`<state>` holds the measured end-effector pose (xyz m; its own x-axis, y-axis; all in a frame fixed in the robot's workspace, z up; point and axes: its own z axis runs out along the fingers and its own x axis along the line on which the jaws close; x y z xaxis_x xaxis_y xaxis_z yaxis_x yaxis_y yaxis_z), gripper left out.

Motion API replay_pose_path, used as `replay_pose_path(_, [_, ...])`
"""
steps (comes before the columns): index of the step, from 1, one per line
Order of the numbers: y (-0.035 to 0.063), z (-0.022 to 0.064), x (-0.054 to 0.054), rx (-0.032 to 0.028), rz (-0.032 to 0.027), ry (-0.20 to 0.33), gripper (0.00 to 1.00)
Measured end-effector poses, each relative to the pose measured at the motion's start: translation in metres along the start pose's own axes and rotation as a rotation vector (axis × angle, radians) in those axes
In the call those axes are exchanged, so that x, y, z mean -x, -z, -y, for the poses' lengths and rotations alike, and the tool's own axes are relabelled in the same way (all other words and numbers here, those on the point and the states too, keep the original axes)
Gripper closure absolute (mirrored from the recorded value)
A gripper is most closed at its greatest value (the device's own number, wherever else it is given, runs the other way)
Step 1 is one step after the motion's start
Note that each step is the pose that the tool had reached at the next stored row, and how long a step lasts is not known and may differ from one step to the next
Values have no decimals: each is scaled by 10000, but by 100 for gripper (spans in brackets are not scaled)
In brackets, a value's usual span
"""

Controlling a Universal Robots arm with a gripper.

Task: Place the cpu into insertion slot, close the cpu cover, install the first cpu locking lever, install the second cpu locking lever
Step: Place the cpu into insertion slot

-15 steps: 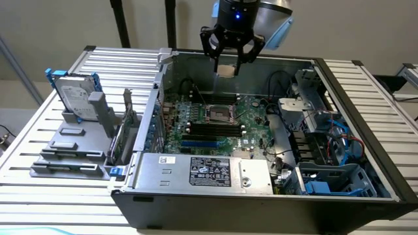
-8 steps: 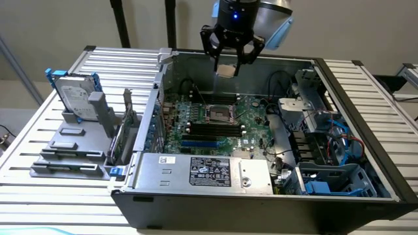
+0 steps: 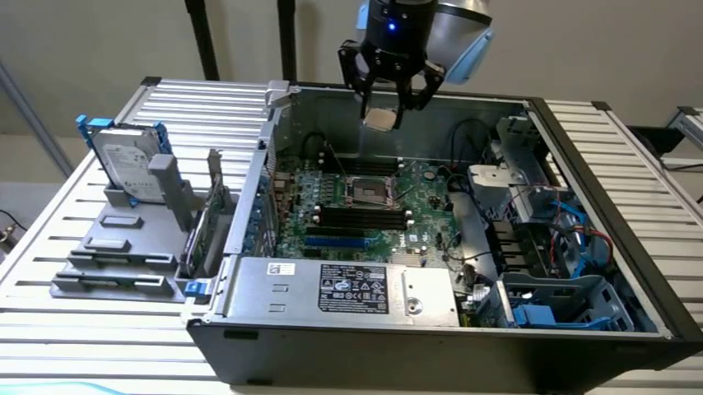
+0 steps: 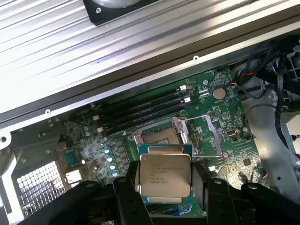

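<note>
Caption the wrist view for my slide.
Gripper holds the cpu above the motherboard, its slot uncovered.

I'm seeing matt, brushed metal on the cpu [image 4: 165, 174], shiny metal rimming the slot [image 4: 159, 136], a glossy green board [image 4: 225, 117] and a ribbed bare-metal table [image 3: 637, 156].

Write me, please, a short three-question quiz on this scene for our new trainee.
1. True or false: the cpu already sits in the insertion slot.
2. What does the gripper hold? A) a memory stick B) the cpu C) a cable
3. In the exterior view, on which side of the open computer case does the hard drive stand?
Key: 1 false, the gripper holds it above the case; 2 B; 3 the exterior view's left, outside the case.
</note>
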<state>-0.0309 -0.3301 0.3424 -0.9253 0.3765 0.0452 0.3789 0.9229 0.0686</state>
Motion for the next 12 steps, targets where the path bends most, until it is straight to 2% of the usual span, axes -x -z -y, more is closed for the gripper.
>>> replay_pose_path(12, [0,0,0,85,121,-2003,46])
